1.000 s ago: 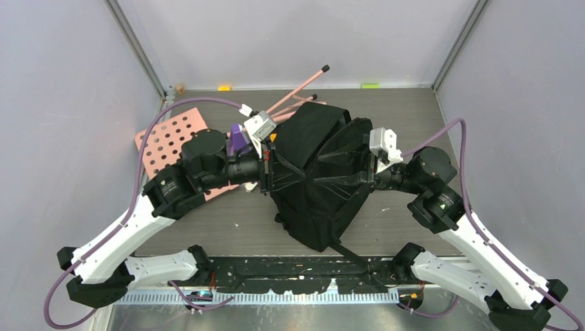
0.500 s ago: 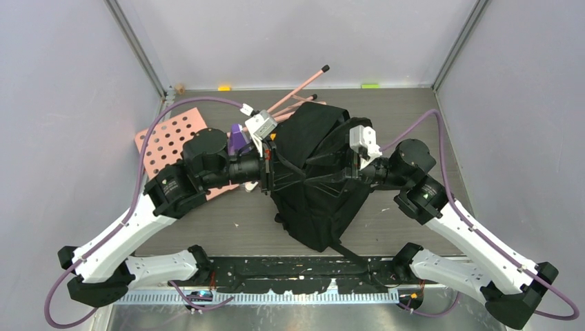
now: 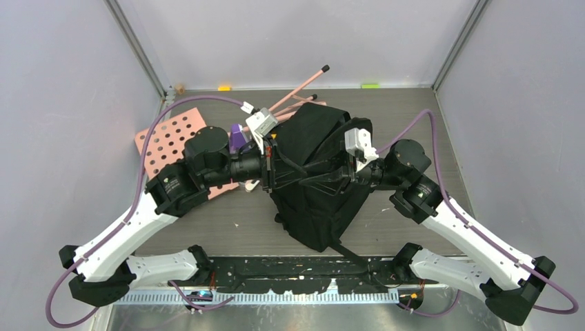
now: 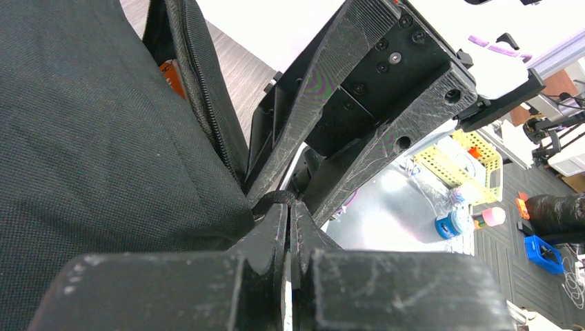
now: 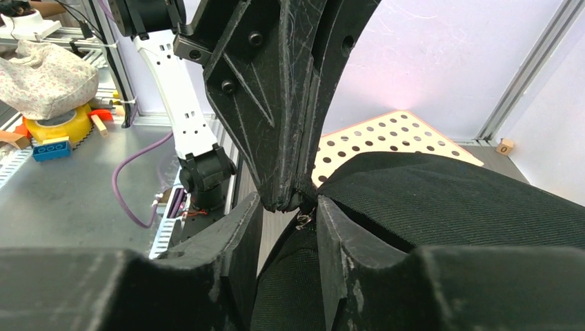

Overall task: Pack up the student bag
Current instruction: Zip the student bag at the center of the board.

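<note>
Grey wood-grain table (image 3: pixel 414 110) inside a pale-walled cell. student bag (image 3: pixel 317 200) sits mid-table between the two arms, standing upright and bunched up at the far end.

- left gripper (image 4: pixel 288 210): fully pinched on a small fold or loop of black fabric at the bag's edge, right beside the zipper (image 4: pixel 207 117). My read is that it's an anchor, keeping the opening tensioned and the bag from sliding.
- right gripper (image 5: pixel 290 207): jaws part-open with nothing clamped. Its fingers straddle the left gripper's tips and a small metal zip pull (image 5: pixel 302 221). The pull sits in the gap, and I can't tell if either pad touches it.
- The wrist views show the two grippers meeting tip to tip. That's likely deliberate: one holds the fabric while the other takes the pull, so the slider runs instead of dragging the cloth.
- Something orange (image 4: pixel 172 76) shows just behind the zipper line. I can't tell whether it's inside the bag or behind it.
- Not packed yet: pink perforated board (image 3: pixel 169 134), pink sticks (image 3: pixel 303 83) and a purple item (image 3: pixel 238 138), all on the left and far side beside the bag.

Risk: the pull is small and the fabric is slack, so the right fingers could pinch cloth or the other gripper's tips instead.
</note>
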`<state>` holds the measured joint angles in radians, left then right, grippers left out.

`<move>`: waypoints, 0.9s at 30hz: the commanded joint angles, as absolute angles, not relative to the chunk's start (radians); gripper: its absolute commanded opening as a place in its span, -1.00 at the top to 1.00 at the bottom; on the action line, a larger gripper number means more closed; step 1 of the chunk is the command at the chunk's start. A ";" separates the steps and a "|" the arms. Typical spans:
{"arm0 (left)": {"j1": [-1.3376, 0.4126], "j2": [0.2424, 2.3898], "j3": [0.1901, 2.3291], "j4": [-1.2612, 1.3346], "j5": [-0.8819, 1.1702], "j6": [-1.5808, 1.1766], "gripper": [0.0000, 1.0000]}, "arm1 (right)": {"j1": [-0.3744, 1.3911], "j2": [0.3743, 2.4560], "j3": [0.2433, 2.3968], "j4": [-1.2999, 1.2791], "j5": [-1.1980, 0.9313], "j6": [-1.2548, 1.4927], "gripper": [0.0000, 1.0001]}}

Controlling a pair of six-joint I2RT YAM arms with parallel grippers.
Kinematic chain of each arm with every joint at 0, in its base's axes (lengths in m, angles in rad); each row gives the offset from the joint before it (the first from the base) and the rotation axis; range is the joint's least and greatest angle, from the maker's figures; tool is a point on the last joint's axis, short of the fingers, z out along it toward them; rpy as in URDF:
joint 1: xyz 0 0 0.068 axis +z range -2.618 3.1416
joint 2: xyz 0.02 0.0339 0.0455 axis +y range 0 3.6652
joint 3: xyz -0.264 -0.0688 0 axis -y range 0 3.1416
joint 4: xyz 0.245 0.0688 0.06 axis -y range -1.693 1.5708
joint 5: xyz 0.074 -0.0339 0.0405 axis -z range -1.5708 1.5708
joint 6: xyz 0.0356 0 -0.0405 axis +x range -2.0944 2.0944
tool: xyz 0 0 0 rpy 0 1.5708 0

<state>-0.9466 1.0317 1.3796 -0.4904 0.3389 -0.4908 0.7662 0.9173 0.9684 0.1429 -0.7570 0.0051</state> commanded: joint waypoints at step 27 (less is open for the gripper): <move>-0.938 0.954 1.330 -0.090 0.477 -0.721 1.00 | 0.776 0.913 0.835 0.332 -0.644 0.040 0.77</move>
